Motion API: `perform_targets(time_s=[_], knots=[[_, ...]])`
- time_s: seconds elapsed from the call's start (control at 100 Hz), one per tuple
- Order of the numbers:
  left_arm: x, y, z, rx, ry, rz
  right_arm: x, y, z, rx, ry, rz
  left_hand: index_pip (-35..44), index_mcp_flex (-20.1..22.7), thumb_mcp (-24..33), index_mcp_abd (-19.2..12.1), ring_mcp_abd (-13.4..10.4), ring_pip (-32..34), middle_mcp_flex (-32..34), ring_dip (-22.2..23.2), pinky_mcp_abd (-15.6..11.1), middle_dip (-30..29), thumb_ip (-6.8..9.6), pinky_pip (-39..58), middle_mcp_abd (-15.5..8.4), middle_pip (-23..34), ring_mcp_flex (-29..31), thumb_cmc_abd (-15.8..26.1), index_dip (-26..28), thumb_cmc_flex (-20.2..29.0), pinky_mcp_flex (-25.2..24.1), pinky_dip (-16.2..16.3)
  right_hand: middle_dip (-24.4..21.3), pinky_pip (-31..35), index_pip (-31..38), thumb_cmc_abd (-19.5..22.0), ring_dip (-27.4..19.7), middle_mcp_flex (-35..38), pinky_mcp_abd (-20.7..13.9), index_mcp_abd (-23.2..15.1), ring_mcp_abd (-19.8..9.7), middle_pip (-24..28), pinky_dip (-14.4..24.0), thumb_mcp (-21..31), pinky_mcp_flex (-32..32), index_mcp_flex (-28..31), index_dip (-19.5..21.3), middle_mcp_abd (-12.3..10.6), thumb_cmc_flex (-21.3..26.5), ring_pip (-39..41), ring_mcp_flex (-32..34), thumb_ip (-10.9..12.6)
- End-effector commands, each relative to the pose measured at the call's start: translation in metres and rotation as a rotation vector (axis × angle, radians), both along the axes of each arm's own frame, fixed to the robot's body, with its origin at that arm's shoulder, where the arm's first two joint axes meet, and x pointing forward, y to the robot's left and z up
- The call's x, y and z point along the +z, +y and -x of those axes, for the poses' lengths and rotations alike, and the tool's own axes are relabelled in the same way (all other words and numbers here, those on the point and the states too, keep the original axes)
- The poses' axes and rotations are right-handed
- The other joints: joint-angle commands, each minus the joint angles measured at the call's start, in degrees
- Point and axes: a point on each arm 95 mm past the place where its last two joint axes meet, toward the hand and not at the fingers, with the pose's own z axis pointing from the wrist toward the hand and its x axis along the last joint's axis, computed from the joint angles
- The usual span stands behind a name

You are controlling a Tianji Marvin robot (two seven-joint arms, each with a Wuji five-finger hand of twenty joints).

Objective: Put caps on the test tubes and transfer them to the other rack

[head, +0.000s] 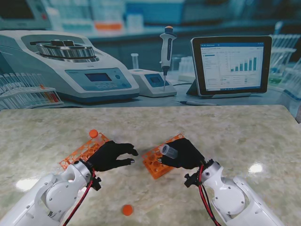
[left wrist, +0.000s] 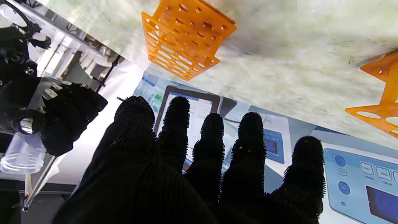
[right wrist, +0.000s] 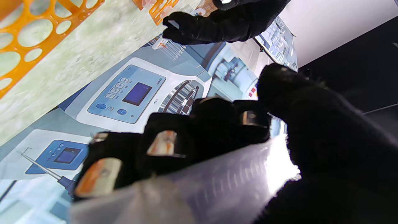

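Right hand [head: 184, 154] grips 1 uncapped test tube [head: 168, 150], mouth tilted toward the left hand [head: 111, 155], which hovers empty, fingers spread, presumably for capping.

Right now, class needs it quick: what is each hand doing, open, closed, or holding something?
Left hand: open, fingers spread, holding nothing.
Right hand: shut on an uncapped tube.

Stand camera looks down across the table [head: 244, 127]; wrist cameras look closely along fingers; all share the orange racks [head: 157, 160].
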Motion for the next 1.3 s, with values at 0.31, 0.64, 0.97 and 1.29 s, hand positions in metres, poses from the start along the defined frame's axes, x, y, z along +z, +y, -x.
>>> perform_targets(time_s=[0.31, 0.64, 0.97, 1.29], knots=[[-0.009, -0.006, 0.023, -0.092, 0.040, -0.075, -0.011, -0.001, 0.009, -0.028, 0.008, -0.011, 4.18, -3.42, 1.56, 1.27, -2.72, 6.12, 1.27, 10.93, -3.88, 7.13, 0.08, 24.36, -1.44, 2.53, 3.15, -4.27, 4.36, 3.14, 3.76, 13.63, 0.98, 18.02, 6.90, -0.21, 5.21, 2.47, -5.70, 0.48, -6.81, 2.86, 2.77, 1.90, 4.62, 3.26, 2.78, -0.92, 3.18, 13.05, 2.19, 1.99], [-0.027, -0.010, 0.039, -0.139, 0.102, -0.108, -0.009, -0.003, 0.012, -0.034, -0.010, -0.004, 1.07, -2.57, 4.55, 1.96, -3.07, 5.74, -0.26, 11.46, -3.75, 6.47, -0.69, 25.80, -1.34, 1.89, 2.89, -8.61, -0.51, 3.75, 3.86, 13.23, 1.18, 17.77, 6.67, 0.00, 4.98, 2.44, -5.37, 0.51, -6.43, 2.38, 2.61, 1.15, 4.57, 2.89, 2.99, -0.81, 3.44, 12.92, 2.19, 1.59], [-0.038, -0.009, 0.057, -0.177, 0.121, -0.114, -0.005, -0.002, 0.023, -0.036, -0.032, 0.009, -2.61, -0.63, 8.55, 1.12, -3.21, 5.07, -1.18, 10.66, -4.04, 4.86, -1.95, 25.65, -1.21, 0.59, 2.23, -13.32, -5.34, 1.53, 3.38, 12.86, 1.46, 17.48, 6.38, 0.37, 4.79, 2.35, -5.13, 0.45, -6.27, 1.73, 2.41, 0.51, 4.52, 2.53, 3.22, -0.68, 3.64, 12.80, 2.18, 1.16], [-0.047, -0.004, 0.073, -0.214, 0.146, -0.159, -0.001, -0.003, 0.036, -0.042, -0.053, 0.026, -3.37, -0.84, 16.97, -0.59, -3.36, 4.24, -2.36, 9.87, -4.46, 3.27, -3.63, 24.08, -1.05, -0.14, 0.67, -17.78, -7.71, -4.15, 1.43, 13.03, 1.79, 17.29, 6.14, 0.54, 4.65, 2.36, -5.02, 0.38, -6.12, 1.33, 2.26, -0.06, 4.48, 2.26, 3.41, -0.68, 3.81, 12.68, 2.17, 0.78]])
